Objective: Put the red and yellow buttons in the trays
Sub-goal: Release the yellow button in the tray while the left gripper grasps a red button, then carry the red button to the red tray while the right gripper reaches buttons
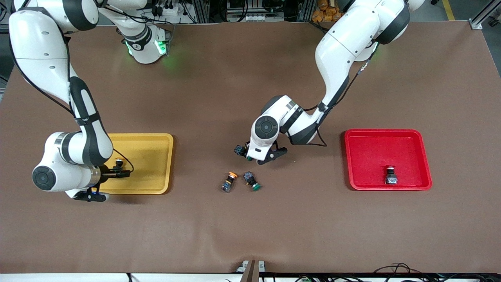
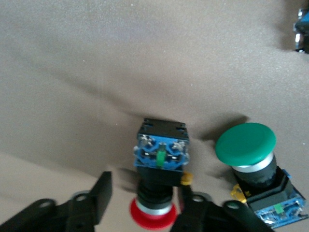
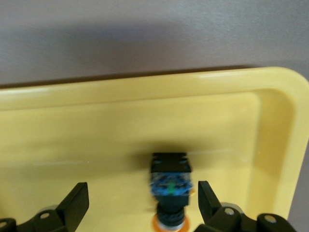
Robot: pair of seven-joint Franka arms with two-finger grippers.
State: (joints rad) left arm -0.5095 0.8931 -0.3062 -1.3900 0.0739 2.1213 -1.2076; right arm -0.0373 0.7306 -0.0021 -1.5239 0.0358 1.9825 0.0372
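While the right gripper (image 3: 140,205) hangs spread wide over a yellow-capped button (image 3: 170,191) lying in the yellow tray (image 3: 231,96), the left gripper (image 2: 145,200) is closing on a red-capped button (image 2: 159,164) mid-table. One red button (image 1: 390,175) sits in the red tray (image 1: 360,156).

A wide brown table (image 1: 250,235) fills the scene, its far edge backed by metal frames, cables (image 1: 172,9) and orange clutter (image 1: 327,11), with green light glowing there.

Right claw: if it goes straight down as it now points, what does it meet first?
Probably the yellow-capped button lying between its open fingers, on the yellow tray floor; depth is unclear.
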